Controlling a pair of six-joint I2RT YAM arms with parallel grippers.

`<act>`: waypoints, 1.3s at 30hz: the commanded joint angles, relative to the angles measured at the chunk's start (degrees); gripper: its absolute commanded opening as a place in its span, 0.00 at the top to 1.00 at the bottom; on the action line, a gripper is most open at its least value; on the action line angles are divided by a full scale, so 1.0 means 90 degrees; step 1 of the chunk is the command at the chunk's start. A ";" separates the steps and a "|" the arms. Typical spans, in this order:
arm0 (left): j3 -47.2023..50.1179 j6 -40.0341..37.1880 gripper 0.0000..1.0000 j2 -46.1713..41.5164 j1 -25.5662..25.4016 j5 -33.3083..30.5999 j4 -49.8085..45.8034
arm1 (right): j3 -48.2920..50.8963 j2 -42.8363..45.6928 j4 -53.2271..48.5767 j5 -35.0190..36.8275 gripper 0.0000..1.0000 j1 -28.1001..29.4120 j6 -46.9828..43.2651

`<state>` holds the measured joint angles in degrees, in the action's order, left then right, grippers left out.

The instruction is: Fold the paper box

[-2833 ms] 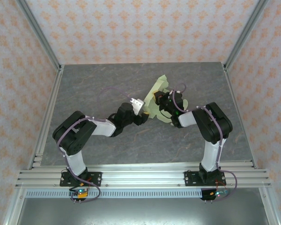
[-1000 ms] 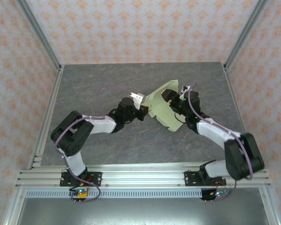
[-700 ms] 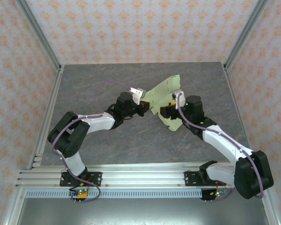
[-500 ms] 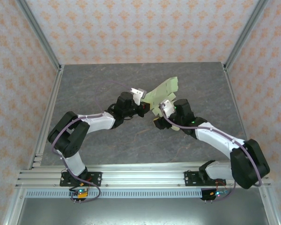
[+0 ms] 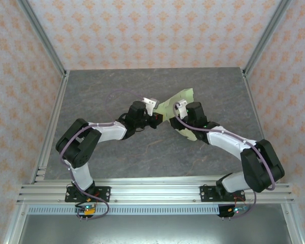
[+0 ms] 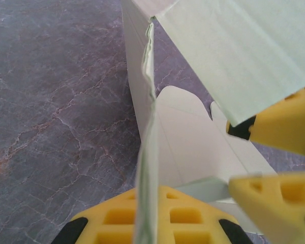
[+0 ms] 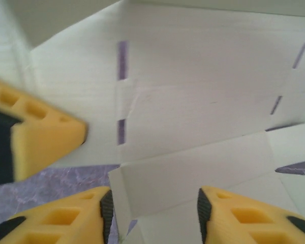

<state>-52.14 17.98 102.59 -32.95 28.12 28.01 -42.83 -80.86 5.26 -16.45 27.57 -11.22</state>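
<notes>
Pinching the paper box [image 6: 193,142] edge, left gripper [image 6: 147,223] clamped; right gripper [image 7: 152,209] parted astride a flap [image 7: 193,173], table [image 6: 51,101] beyond

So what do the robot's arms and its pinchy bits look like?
The left arm and right arm have chunky black joints and white links, with thin purple cables looping along them. The left tool and right tool have yellow fingers, blocky with square holes and black trim.
</notes>
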 commanded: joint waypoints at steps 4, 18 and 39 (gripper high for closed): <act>-0.0090 -0.0085 0.97 0.0156 0.0035 -0.0014 0.0290 | -0.0159 -0.0611 0.0008 0.0240 0.61 -0.0304 0.1161; 0.0006 -0.0680 1.00 0.0688 0.0010 -0.0537 0.0904 | 0.0749 0.0075 0.1679 -0.0003 0.49 -0.0428 0.5134; 0.0222 -0.1432 0.99 0.1141 -0.0311 -0.1069 0.1508 | -0.0319 -0.0419 0.1222 0.0600 0.27 -0.0309 1.1744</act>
<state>-50.39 7.73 112.53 -34.96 20.14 39.20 -42.30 -84.16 19.49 -11.57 26.50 89.73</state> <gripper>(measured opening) 0.065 0.738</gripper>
